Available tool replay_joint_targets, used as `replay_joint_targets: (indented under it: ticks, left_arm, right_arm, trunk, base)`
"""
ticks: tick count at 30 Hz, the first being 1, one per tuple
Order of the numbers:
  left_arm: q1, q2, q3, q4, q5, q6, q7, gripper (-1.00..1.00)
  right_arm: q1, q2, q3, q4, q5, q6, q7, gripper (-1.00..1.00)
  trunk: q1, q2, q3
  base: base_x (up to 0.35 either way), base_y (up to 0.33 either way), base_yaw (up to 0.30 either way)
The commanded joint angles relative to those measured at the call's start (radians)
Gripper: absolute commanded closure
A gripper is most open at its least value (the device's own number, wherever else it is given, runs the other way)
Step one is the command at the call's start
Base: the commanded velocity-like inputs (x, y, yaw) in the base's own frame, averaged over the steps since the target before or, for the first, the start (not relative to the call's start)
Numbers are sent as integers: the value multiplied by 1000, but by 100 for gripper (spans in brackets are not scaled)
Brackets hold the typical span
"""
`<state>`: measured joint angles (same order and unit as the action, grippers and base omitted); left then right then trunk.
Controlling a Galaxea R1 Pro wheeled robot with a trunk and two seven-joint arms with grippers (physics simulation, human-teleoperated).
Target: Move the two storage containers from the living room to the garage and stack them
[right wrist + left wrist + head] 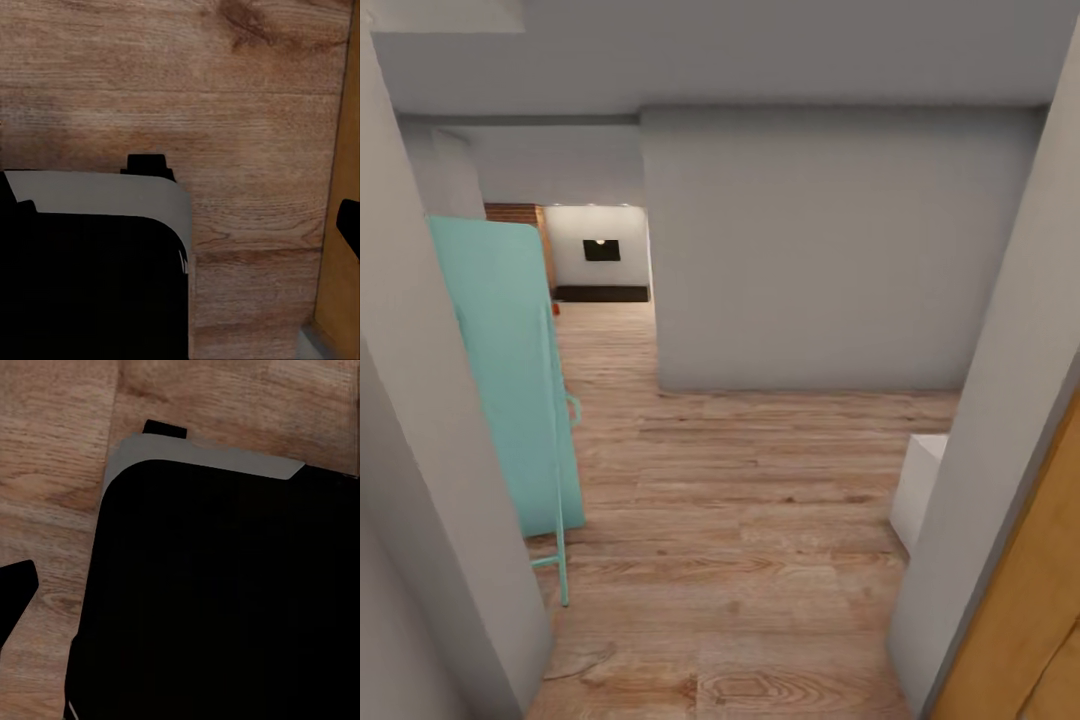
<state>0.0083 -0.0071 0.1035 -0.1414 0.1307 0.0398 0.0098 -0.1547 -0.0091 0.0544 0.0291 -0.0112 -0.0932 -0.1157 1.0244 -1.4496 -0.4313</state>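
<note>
Looking through a doorway, I am facing a hallway of light wood plank flooring [760, 520], with a teal panel [510, 380] standing beyond the grey wall at my left and a wooden door [1030, 610] edging in at my right. A white box [916, 490] is sitting low beside the right wall. Farther off, a room is showing with a dark rectangle [601, 250] on its white wall. My wrist cameras are looking down at my black base [225, 600] over planks; whether my fingers are apart or together I cannot tell. No writing is readable.
</note>
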Motion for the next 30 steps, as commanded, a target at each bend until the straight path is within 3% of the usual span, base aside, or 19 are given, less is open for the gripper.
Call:
replay_joint_targets:
  ticks: [1, 30]
  left_arm:
    - [1, -1, 5, -3, 7, 5, 1, -100]
    - [1, -1, 5, -3, 7, 7, 1, -100]
  right_arm:
    - [-1, 1, 5, 3, -1, -5, -2, -100]
    - [-1, 1, 6, 3, 0, -6, -2, -100]
  trunk:
    - [1, 0, -1]
    - [1, 0, -1]
  base:
    - [324, 0, 0]
    - [323, 0, 0]
